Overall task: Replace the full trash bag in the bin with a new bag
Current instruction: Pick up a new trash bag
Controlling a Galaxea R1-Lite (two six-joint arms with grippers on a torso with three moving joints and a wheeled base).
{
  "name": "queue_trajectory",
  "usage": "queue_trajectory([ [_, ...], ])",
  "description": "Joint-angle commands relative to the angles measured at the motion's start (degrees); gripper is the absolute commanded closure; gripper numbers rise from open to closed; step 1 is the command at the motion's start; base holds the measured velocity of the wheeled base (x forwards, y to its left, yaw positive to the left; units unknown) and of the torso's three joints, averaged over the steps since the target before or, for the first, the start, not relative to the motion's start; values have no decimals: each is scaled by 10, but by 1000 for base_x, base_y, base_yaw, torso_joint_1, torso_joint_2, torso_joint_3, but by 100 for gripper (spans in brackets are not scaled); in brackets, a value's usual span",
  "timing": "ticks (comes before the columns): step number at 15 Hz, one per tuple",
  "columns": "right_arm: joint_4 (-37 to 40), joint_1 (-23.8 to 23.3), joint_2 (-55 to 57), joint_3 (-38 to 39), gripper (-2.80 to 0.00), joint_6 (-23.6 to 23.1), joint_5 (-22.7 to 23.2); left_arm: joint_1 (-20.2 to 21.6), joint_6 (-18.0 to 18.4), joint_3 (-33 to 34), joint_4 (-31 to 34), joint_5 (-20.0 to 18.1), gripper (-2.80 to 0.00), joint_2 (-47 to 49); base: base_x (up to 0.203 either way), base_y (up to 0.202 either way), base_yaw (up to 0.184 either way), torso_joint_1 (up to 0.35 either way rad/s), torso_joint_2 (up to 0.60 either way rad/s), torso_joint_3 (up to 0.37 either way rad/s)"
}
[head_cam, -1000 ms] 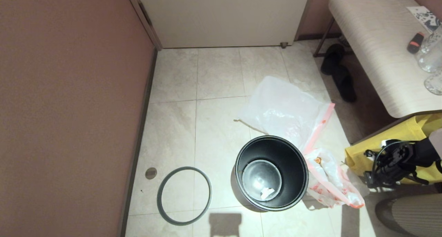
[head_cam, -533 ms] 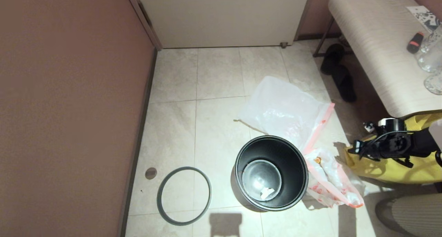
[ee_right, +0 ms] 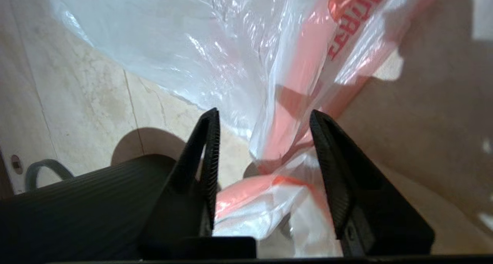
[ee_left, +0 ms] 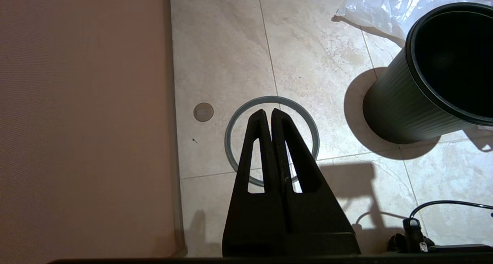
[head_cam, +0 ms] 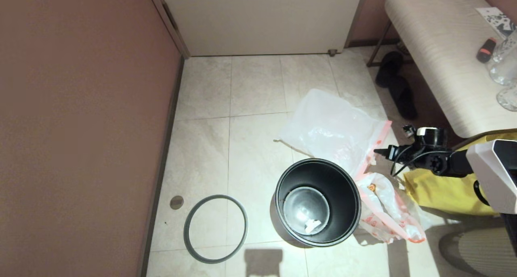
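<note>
A: Seen from the right wrist: right gripper point(ee_right: 264, 116) spread above the new bag's point(ee_right: 238, 60) pink hem, gripping nothing.
B: From the left wrist: left gripper point(ee_left: 267, 114) pressed together over the hoop point(ee_left: 312, 131).
A: Bin point(head_cam: 318, 202) upright on tile floor point(head_cam: 226, 107), full bag point(head_cam: 385, 212) touching it.

Beige tile floor point(head_cam: 250, 91) — mauve wall point(head_cam: 80, 107), white door point(head_cam: 262, 18), pale bench point(head_cam: 440, 59).

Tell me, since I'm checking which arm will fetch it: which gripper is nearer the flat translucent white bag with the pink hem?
Right. The right gripper is open over the bag's hem; the left gripper hangs shut above the grey hoop.
</note>
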Motion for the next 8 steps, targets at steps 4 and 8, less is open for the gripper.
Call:
queue_trajectory([
  [4,-74,4,57,-18,-280,-109,-29,0,0,0,0,0,0,1,0,0,0,0,0,0],
  [8,-87,-8,74,-18,-280,-119,-46,0,0,0,0,0,0,1,0,0,0,0,0,0],
])
